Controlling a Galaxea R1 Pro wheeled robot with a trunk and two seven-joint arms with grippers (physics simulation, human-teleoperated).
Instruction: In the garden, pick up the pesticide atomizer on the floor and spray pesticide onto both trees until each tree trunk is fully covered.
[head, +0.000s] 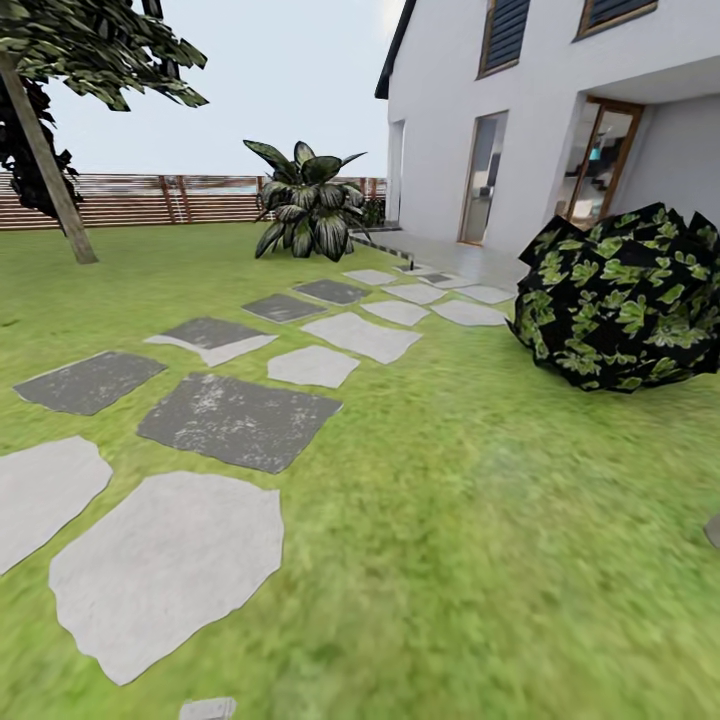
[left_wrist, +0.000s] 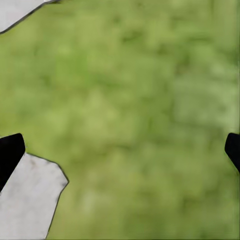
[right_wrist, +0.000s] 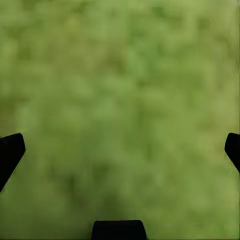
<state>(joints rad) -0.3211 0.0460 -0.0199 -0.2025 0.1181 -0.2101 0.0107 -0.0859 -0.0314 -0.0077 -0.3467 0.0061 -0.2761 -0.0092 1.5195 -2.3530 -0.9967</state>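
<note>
A tree (head: 60, 60) is standing in the upper left of the head view. The frame edge is cutting off most of its dark leafy top. Its pale trunk (head: 45, 165) is leaning, with its foot on the grass (head: 480, 520) near the brown fence (head: 130, 200) that is running along the back. The fence is showing through the leaves in places.

A path of grey and white stepping stones (head: 240, 420) is running from the lower left up toward the white house (head: 520, 110) in the upper right. The bottom edge is cutting off one small stone. A leafy plant (head: 310, 205) is sitting in the upper middle, hiding part of the fence behind it. A round dark bush (head: 625, 300) is sitting at the right, and the frame is cutting off its right side. A small grey thing at the far right edge is too cut off to name.

In the left wrist view, the left gripper (left_wrist: 120, 150) is hanging wide open over blurry grass (left_wrist: 140, 110), with only the black tips of its fingers (left_wrist: 10, 152) peeking in at the sides. Two pale stones (left_wrist: 27, 200) are poking in at the left corners.

In the right wrist view, the right gripper (right_wrist: 120, 150) is also spread wide and holding nothing. Its dark fingers (right_wrist: 10, 152) are showing at the edges over fuzzy grass (right_wrist: 120, 90).
</note>
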